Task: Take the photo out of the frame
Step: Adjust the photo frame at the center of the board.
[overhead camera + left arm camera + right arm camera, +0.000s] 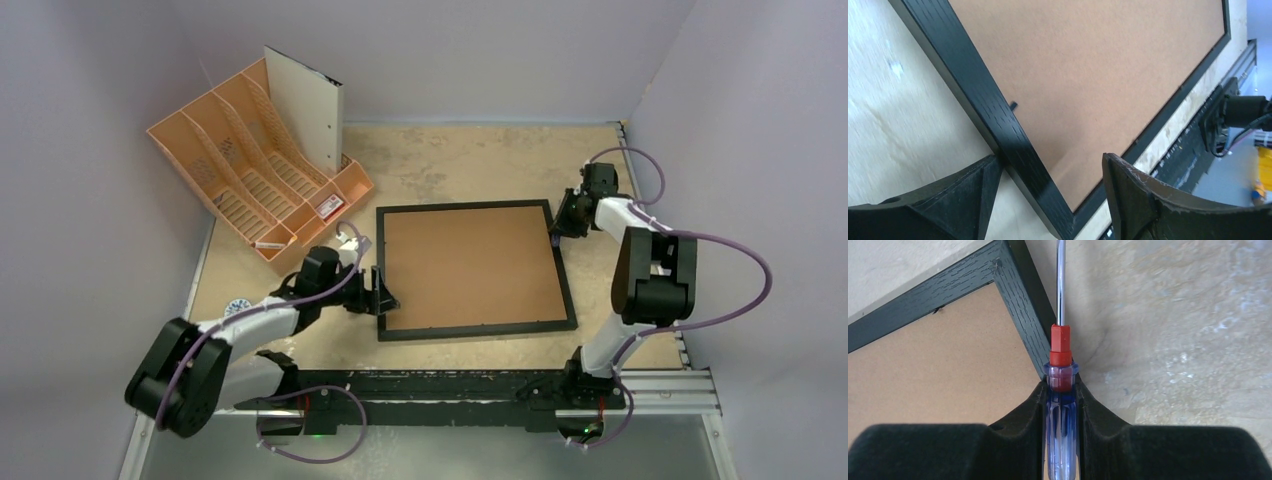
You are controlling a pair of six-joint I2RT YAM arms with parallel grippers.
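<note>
Brown fibreboard point(465, 265) faces up at you: the large thin black rectangular picture frame point(480, 330) lies flat, back side up, on the mottled beige table point(480, 165), right of centre between your two arms.

Your left gripper point(385, 300) sits low at the frame's left rail, close to the near left corner. In the left wrist view its jaws stand wide apart and straddle that rail point(1050, 162): one finger point(973, 190) is on the table side with its tip right at the rail's outer edge, and the other point(1128, 195) is over the fibreboard near the corner. It has hold of nothing.

Your right gripper point(560, 225) is at the frame's far right corner, closed tight point(1062, 390) on a screwdriver with a clear blue handle, red collar and bare metal shaft point(1061, 355). The shaft runs just outside the right rail, and its tip is out of the picture.

Off to the far left stands an orange plastic slotted file organiser point(250, 170) with a white sheet point(310, 110) upright in its end slot, its near right corner close to the frame's far left corner.
</note>
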